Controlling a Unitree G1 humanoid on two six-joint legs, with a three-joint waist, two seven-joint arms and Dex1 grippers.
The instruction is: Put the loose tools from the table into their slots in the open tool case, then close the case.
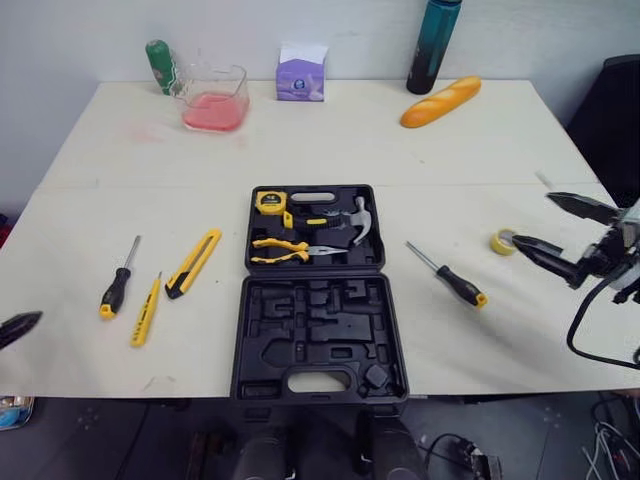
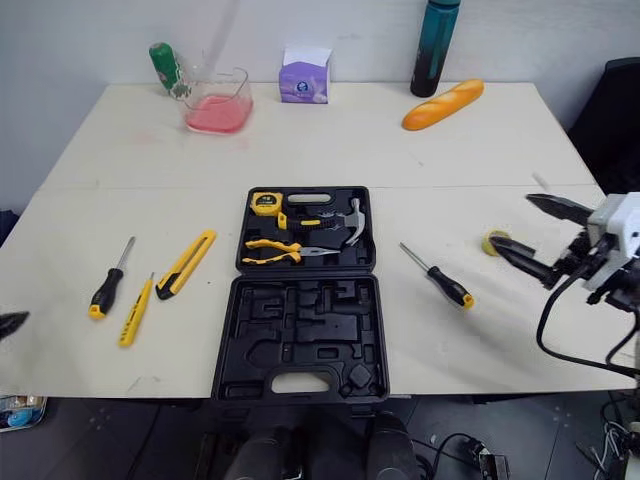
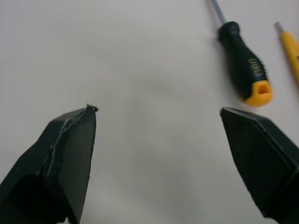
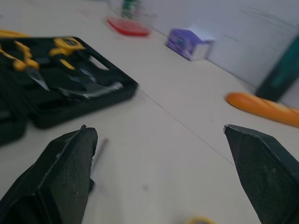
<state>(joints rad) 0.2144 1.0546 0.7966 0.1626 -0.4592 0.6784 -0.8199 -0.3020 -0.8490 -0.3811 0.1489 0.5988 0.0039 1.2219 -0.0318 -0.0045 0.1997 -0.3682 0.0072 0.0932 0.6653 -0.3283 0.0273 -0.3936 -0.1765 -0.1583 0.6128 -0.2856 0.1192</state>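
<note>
Seen from the head, the open case (image 1: 318,290) lies flat at the middle of the table (image 1: 480,150), its handle toward the near edge. Its far half holds a tape measure (image 1: 269,201), a hammer (image 1: 358,222) and pliers (image 1: 280,250). Left of the case and apart from it lie three loose tools: a knife (image 1: 193,263) nearest, then a yellow driver (image 1: 146,310), then the left screwdriver (image 1: 117,285). Right of the case lies the right screwdriver (image 1: 450,275), and beyond it a tape roll (image 1: 502,241). The right gripper (image 1: 533,219) is held over the table's right end near the roll, fingers spread and holding nothing. Along the far edge stand a tub (image 1: 214,98) of pink liquid, a tissue box (image 1: 301,73) and a bottle (image 1: 433,45), with a loaf (image 1: 440,101) lying near the bottle. In the left wrist view, the left gripper (image 3: 157,109) hangs over bare table, fingers wide apart with nothing between them. The left screwdriver's handle lies just beyond one finger, the yellow driver beside it. In the right wrist view, the right gripper's fingers stand well apart over bare table. The right screwdriver's shaft shows just beside one finger. The case with its hammer, pliers and tape measure lies beyond that finger. The tissue box and loaf lie farther off.
</note>
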